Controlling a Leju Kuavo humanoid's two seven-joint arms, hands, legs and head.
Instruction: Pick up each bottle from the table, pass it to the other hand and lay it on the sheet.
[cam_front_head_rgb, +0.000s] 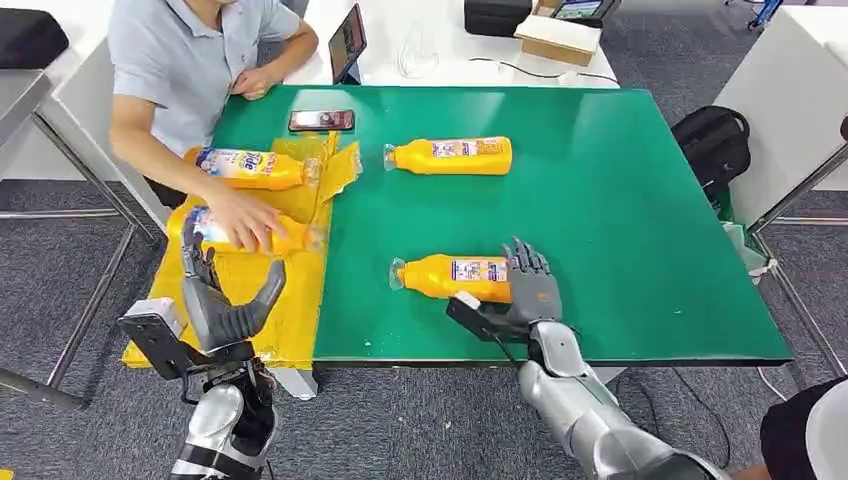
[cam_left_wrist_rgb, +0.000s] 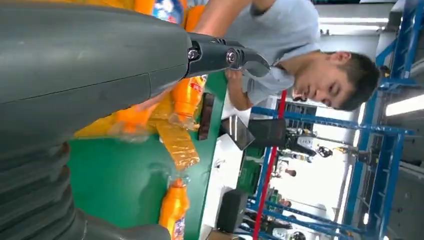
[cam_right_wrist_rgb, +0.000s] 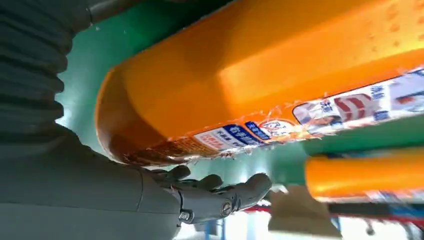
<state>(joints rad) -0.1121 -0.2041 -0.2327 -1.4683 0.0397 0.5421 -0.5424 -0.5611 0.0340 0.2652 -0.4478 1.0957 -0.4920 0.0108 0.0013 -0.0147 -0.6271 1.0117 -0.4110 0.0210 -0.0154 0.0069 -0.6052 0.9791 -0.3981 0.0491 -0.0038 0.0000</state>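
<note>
An orange bottle lies on its side near the front of the green table. My right hand stands open at its base, fingers spread upward behind the base, palm close to it. A second orange bottle lies farther back. Two more bottles lie on the yellow sheet at the table's left; a person's hand rests on the nearer one. My left hand hovers open over the sheet's front part, holding nothing.
A person sits at the far left corner, arm reaching over the sheet. A phone lies at the table's back edge, with a tablet and a cardboard box on the white desk behind. A black backpack sits on the floor to the right.
</note>
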